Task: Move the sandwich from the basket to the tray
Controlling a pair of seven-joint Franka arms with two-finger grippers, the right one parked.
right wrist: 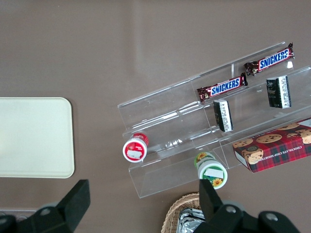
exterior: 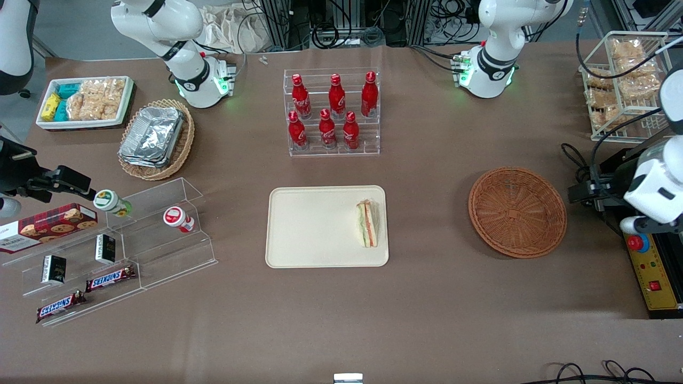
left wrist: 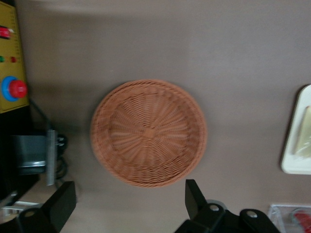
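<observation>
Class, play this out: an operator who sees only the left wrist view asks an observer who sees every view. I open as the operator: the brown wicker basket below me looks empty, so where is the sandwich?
Observer: The sandwich lies on the tray, at the tray's edge nearest the basket.
Operator: I see only a corner of that tray. Is anything else on it?
Observer: No, the sandwich is the only thing on it.
Operator: And where is my gripper?
Observer: The gripper hangs open above the table beside the basket, holding nothing.
Operator: What stands past the tray, farther from the front camera?
Observer: A clear rack of six red bottles.
</observation>
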